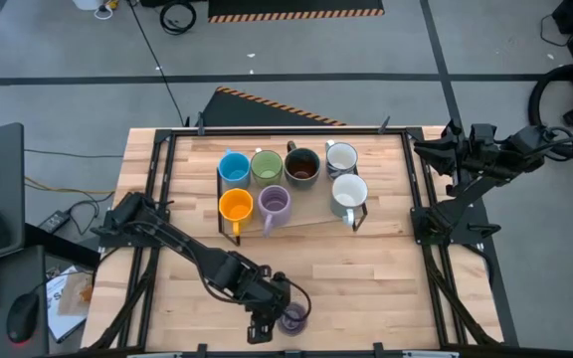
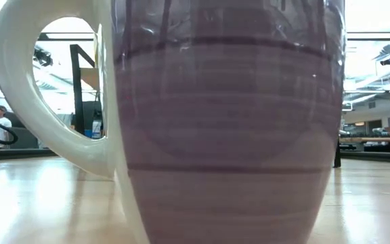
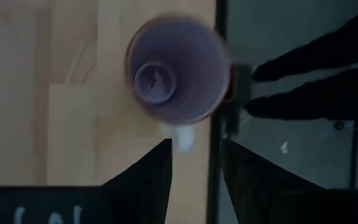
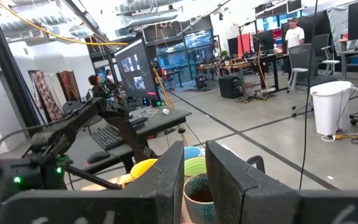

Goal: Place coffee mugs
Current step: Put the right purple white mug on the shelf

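The left gripper [image 1: 272, 320] hangs low over the table [image 1: 366, 278] at about six o'clock from the table's centre, close to the near edge. Its jaws stand apart, and a purple mug [image 1: 292, 317] sits on the wood just beside them, toward three o'clock. In the left wrist view this purple mug [image 3: 178, 78] lies ahead of the two dark fingers [image 3: 145, 177], beyond their tips rather than between them; its pale handle points back toward the gap. No finger touches it there. The low view is filled by the same mug [image 2: 229, 135], upright on the table.

Toward twelve o'clock the other mugs stand in two rows: blue mug [image 1: 234, 167], green mug [image 1: 267, 164], dark brown mug [image 1: 302, 165] and a white mug [image 1: 341, 157] behind; orange mug [image 1: 235, 206], second purple mug [image 1: 275, 203] and second white mug [image 1: 349, 192] in front.

The right gripper [image 1: 428, 151] waits at about two o'clock, over the table's far right edge, its jaws nearly closed on nothing.
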